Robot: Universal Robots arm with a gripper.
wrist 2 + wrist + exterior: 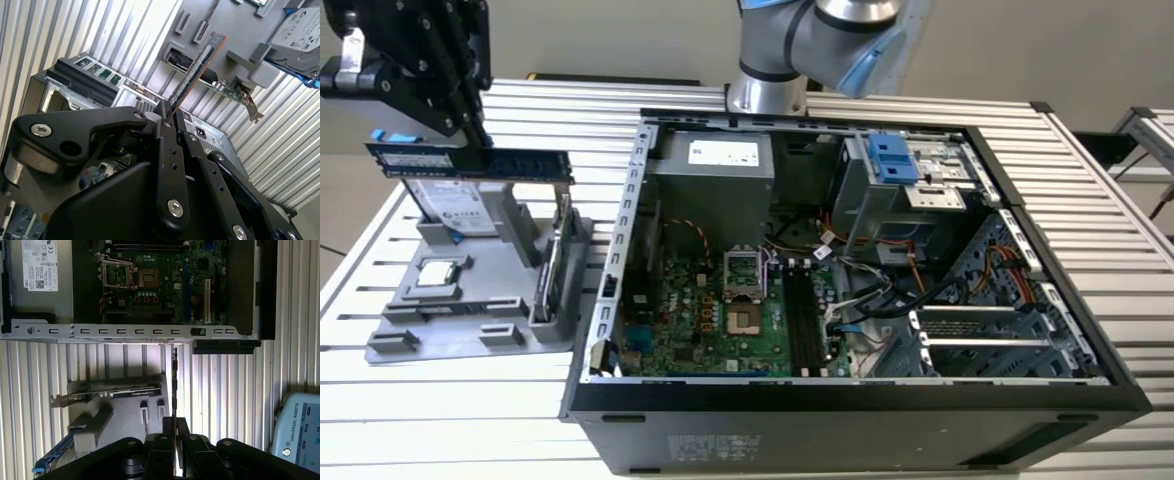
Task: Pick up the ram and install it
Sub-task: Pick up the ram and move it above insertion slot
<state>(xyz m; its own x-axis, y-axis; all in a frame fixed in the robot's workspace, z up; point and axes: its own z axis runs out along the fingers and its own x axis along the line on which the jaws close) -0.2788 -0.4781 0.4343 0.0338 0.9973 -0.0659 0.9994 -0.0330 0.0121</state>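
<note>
The ram is a long blue-green stick with black chips, held level in the air above the grey parts holder on the exterior view's left. My gripper is shut on its upper edge. In both wrist views the ram is seen edge-on, sticking out from between the black fingers. The open computer case lies to the exterior view's right of the ram. Its motherboard and long black memory slots are exposed.
The holder carries a silver hard drive with blue rails, an expansion card standing on edge and a small square chip. The case wall rises between the holder and the motherboard. The arm's base stands behind the case.
</note>
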